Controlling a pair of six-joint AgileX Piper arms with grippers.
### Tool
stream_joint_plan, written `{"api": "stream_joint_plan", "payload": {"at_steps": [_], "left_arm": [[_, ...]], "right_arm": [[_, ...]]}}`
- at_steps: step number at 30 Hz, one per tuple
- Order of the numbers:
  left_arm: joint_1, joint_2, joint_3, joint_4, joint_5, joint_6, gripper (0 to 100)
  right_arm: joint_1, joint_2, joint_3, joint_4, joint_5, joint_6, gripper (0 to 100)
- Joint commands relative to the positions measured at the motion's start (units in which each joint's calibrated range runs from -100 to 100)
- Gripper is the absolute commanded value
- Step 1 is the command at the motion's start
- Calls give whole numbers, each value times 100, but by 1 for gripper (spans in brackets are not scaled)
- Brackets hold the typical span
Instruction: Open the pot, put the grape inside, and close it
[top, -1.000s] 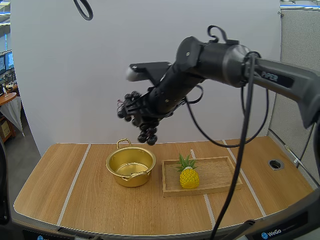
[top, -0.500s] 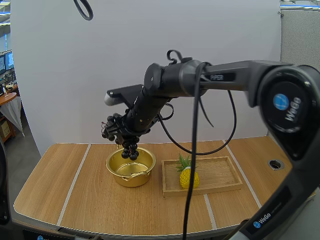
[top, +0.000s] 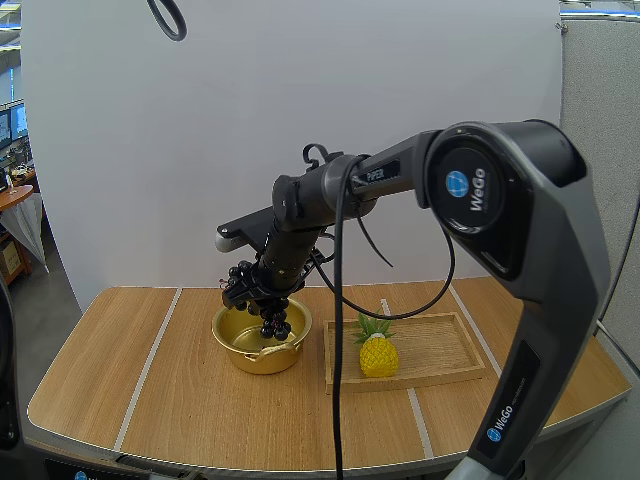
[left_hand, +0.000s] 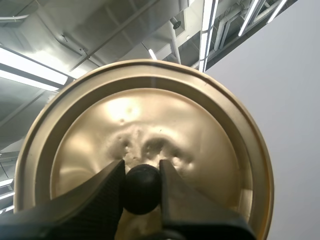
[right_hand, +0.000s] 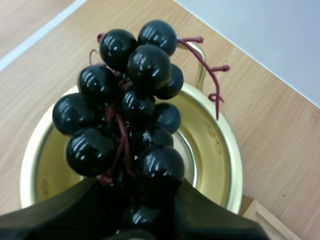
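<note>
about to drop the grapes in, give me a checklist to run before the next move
1. Pot lidless: ok.
2. Grapes gripped by right gripper: ok, fingers shut on the bunch's end.
3. Grapes over the pot's opening: ok, the high and right wrist views both place them there.
4. Lid held clear: ok, left gripper pinches its knob.
5. Pot's floor free: cannot tell, the bunch hides part.
6. Tray with pineapple apart from pot: ok.
</note>
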Motion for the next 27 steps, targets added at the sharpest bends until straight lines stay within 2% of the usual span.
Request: {"api": "stream_joint_plan", "payload": {"at_steps": [1,8,23,25,27], "left_arm": [[-13,-27,-22,81,-262,-56,0],[-13,-27,-22,81,-262,-56,0],[-13,-27,-22,81,-262,-56,0],[-13,-27,-22,81,-262,-56,0],[-13,-27,-22,81,-262,-56,0]], "right_arm": [[-2,147,-49,-92,-262,56,0],[-2,497,-49,-92,-511,56,0],[-2,713,-49,-92,-16,47,0],[-2,713,-49,-92,36,47,23],[-2,713,-49,-116,37,47,78]]}}
